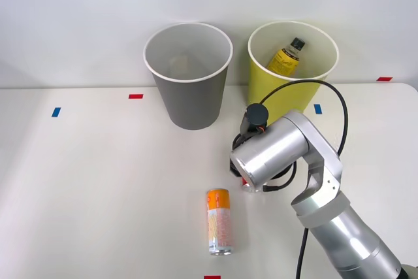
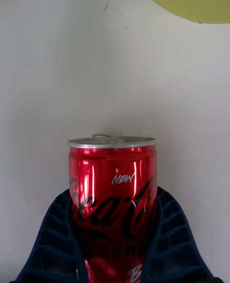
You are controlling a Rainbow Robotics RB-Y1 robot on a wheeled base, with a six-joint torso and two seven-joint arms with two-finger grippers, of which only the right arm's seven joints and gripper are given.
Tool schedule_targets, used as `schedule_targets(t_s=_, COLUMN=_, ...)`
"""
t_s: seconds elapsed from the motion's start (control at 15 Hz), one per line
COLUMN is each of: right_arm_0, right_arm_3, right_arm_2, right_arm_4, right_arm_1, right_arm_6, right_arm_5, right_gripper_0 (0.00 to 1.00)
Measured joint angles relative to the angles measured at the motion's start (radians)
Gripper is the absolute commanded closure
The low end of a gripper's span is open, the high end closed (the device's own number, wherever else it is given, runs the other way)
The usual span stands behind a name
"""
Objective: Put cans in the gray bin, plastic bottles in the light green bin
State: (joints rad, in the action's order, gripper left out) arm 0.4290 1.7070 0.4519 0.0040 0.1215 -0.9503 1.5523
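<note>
A short red can [image 2: 113, 201], glossy metal with a silver top rim and pull tab, sits between the two blue ribbed fingers [image 2: 48, 244] of the right claw [image 2: 113, 259]. The fingers press against both sides of the can's lower body, so the claw is closed around it. In the front view only a sliver of the red can [image 1: 246, 180] shows beneath the arm's shiny silver wrist, near the middle of the white counter [image 1: 98, 181], a little right of centre.

Just left of it and nearer the robot, the taller can [image 1: 219, 221] lies on its side on the counter, its orange top pointing away from the robot and its pale speckled body ending in a silver base. It is apart from the claw.

Farther back stand two round, tapered bins with white rims and white insides. The gray bin [image 1: 189, 99] is on the left, directly beyond the lying can. The light green bin [image 1: 287, 96] stands just right of it, the two close but not touching. Inside the green bin a plastic bottle [image 1: 287, 57] with a yellow label and black cap leans against the far wall.

The counter is smooth, matte white, with open surface to the left and between the cans and bins. Small red and blue tape marks [image 1: 136, 96] dot it.
</note>
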Motion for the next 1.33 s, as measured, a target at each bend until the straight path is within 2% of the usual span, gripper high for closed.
schedule_targets(t_s=0.13, right_arm_0=-0.008, right_arm_3=0.004, right_arm_2=0.019, right_arm_4=0.061, right_arm_1=-0.018, right_arm_6=-0.013, right_arm_5=-0.004, right_gripper_0=1.0)
schedule_targets(t_s=0.33, right_arm_0=-0.019, right_arm_3=0.068, right_arm_2=0.049, right_arm_4=0.086, right_arm_1=-0.006, right_arm_6=-0.042, right_arm_5=-0.005, right_gripper_0=1.0)
schedule_targets(t_s=0.67, right_arm_0=-0.075, right_arm_3=0.292, right_arm_2=0.059, right_arm_4=0.097, right_arm_1=0.027, right_arm_6=-0.096, right_arm_5=-0.026, right_gripper_0=1.0)
schedule_targets(t_s=0.8, right_arm_0=-0.134, right_arm_3=0.384, right_arm_2=0.068, right_arm_4=0.133, right_arm_1=0.045, right_arm_6=-0.157, right_arm_5=-0.07, right_gripper_0=1.0)
schedule_targets(t_s=1.0, right_arm_0=-0.223, right_arm_3=0.47, right_arm_2=0.076, right_arm_4=0.198, right_arm_1=0.068, right_arm_6=-0.261, right_arm_5=-0.196, right_gripper_0=1.0)
schedule_targets(t_s=1.33, right_arm_0=-0.331, right_arm_3=0.497, right_arm_2=0.071, right_arm_4=0.29, right_arm_1=0.086, right_arm_6=-0.257, right_arm_5=-0.526, right_gripper_0=1.0)
